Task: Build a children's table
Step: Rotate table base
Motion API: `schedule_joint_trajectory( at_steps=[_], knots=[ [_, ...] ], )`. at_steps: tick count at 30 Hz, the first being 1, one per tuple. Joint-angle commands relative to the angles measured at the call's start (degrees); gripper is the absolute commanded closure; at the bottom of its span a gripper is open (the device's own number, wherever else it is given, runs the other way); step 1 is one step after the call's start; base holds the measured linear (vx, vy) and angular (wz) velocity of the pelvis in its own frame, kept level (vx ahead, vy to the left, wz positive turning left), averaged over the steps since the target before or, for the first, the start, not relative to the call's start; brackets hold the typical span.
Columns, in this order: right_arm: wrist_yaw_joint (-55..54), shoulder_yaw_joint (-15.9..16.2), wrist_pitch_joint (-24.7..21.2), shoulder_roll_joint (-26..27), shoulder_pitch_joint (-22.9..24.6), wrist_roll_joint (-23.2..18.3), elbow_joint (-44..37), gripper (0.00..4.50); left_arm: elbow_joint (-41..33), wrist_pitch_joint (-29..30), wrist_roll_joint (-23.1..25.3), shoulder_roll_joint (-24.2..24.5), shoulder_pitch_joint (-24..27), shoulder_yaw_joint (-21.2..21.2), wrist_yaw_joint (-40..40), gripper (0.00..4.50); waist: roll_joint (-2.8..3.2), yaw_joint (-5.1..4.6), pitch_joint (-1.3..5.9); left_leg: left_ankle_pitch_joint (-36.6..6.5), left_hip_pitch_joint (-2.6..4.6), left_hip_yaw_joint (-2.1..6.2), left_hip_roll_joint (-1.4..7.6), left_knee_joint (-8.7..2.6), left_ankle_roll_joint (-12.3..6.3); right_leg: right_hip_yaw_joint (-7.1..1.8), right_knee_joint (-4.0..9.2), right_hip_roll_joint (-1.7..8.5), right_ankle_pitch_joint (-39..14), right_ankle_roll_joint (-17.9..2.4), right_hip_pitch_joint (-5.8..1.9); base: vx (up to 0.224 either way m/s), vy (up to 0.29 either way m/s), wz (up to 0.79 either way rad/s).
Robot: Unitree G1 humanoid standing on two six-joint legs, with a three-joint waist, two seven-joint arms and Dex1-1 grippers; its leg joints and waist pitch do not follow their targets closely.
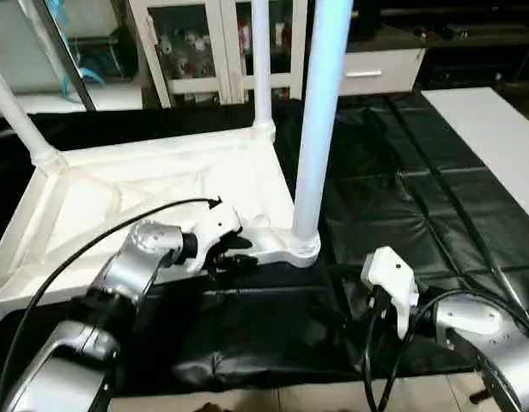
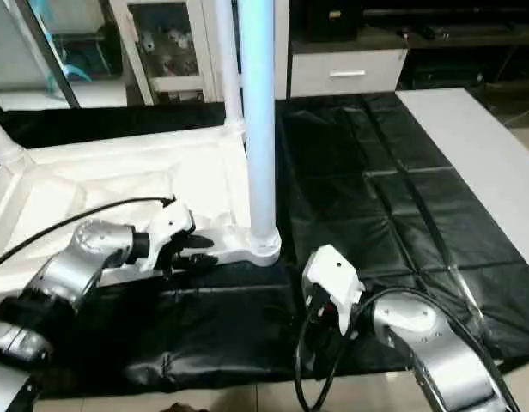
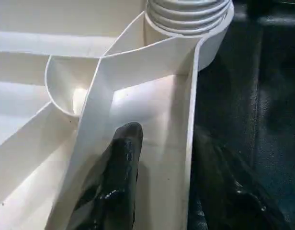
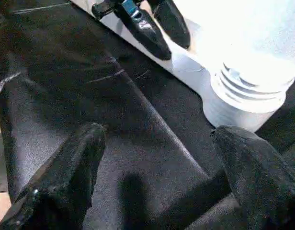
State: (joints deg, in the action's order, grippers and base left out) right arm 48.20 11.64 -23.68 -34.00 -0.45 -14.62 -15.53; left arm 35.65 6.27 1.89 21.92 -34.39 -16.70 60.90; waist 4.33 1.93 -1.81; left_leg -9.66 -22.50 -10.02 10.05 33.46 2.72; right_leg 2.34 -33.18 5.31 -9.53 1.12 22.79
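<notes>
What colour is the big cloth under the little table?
Black, and a bit shiny. The cloth shows best in the left eye view.

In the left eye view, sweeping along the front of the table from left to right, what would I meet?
Left gripper with black fingers at the white plastic tabletop's edge → tall white tapered tube leg in its corner socket → black table cover → right gripper.

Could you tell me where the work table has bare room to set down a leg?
The black cover lies bare between the tabletop and the white board. The front strip is crowded: the left tool straddles the tabletop's rim beside the near leg, with the open right tool just beyond.
</notes>
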Motion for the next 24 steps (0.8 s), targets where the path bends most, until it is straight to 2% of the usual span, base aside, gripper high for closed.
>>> schedule_joint_trajectory(
  at_steps=[1, 6, 9, 10, 13, 18, 20, 22, 24],
  knots=[
    [0.52, -0.33, 0.15, -0.31, -0.31, -0.32, -0.44, 0.58, 0.36, -0.43, 0.41, 0.02, -0.85, -0.71, 0.79, 2.64, -0.67, 0.0, 3.16, -17.89, 1.24, 0.83, 2.45, -4.2, -2.84, -1.45, 3.78, 2.54, -13.99, -12.26, -2.27, 0.0, 0.0, 0.0],
    [0.58, -0.36, 0.14, -0.37, -0.13, -0.26, -0.64, 0.58, 4.45, -3.21, 2.39, -1.58, -1.51, -2.59, 0.18, 2.64, -0.57, -0.02, 3.27, -17.34, 1.2, 0.84, 2.45, -4.1, -3.05, -1.44, 3.73, 2.48, -12.77, -12.55, -2.38, 0.0, 0.0, 0.0],
    [0.6, -0.26, 0.13, -0.4, -0.06, -0.26, -0.78, 0.58, 6.54, -3.36, 3.38, -2.06, -2.11, -3.05, -1.03, 2.64, -0.58, 0.11, 3.03, -18.79, 1.36, 0.77, 2.43, -4.18, -2.97, -1.42, 3.97, 2.5, -14.81, -12.47, -2.28, 0.0, 0.0, 0.0],
    [0.58, -0.23, 0.12, -0.41, -0.06, -0.25, -0.8, 0.58, 6.84, -3.16, 3.66, -2.11, -2.18, -3.14, -1.23, 2.93, -0.59, 0.11, 2.8, -20.54, 1.54, 0.82, 2.45, -4.35, -2.5, -1.41, 4.24, 2.55, -17.76, -11.95, -2.18, 0.0, 0.0, 0.0],
    [0.55, -0.23, 0.06, -0.29, -0.25, -0.29, -0.76, 0.58, 7.72, -2.77, 3.66, -2.4, -2.21, -2.92, -1.38, 3.13, -0.66, -0.26, 2.55, -24.28, 1.82, 1.1, 2.37, -4.58, -0.96, -1.38, 4.75, 2.59, -24.08, -10.21, -2.06, 0.0, 0.0, 0.0],
    [-0.12, -0.68, 0.28, 0.24, -0.83, -0.02, -0.08, 0.58, 9.37, -0.88, 3.87, -2.5, -2.53, -2.96, -0.84, 3.47, -0.69, -0.34, 2.54, -24.93, 1.89, 1.22, 2.33, -4.65, -0.64, -1.42, 5.02, 2.61, -25.82, -9.24, -1.78, 0.0, 0.0, 0.0],
    [-1.76, -1.49, -0.07, 1.17, -1.88, 0.24, 0.88, 0.58, 9.95, 0.78, 4.38, -2.4, -2.54, -3.33, -0.67, 3.71, -1.02, -0.42, 2.57, -24.72, 1.79, 1.23, 2.32, -4.69, -0.6, -1.42, 4.98, 2.65, -25.83, -9.15, -1.77, 0.0, 0.0, 0.0],
    [-3.96, -2.62, 0.02, 2.29, -3.38, 0.81, 2.56, 0.58, 9.89, 2.53, 4.45, -2.38, -2.22, -3.73, 0.25, 3.82, -0.83, -0.63, 2.51, -24.81, 1.71, 1.32, 2.24, -4.76, -0.47, -1.32, 5.0, 2.62, -26.29, -9.14, -1.73, 0.0, 0.0, 0.0],
    [-5.76, -3.83, -0.17, 3.27, -4.78, 0.89, 4.07, 0.58, 9.17, 3.59, 4.39, -2.34, -1.58, -4.09, 1.1, 3.9, -0.96, -0.73, 2.47, -25.22, 1.95, 1.27, 2.17, -4.65, -0.35, -1.34, 5.1, 2.76, -27.64, -9.23, -1.48, 0.0, 0.0, 0.0]
  ],
)
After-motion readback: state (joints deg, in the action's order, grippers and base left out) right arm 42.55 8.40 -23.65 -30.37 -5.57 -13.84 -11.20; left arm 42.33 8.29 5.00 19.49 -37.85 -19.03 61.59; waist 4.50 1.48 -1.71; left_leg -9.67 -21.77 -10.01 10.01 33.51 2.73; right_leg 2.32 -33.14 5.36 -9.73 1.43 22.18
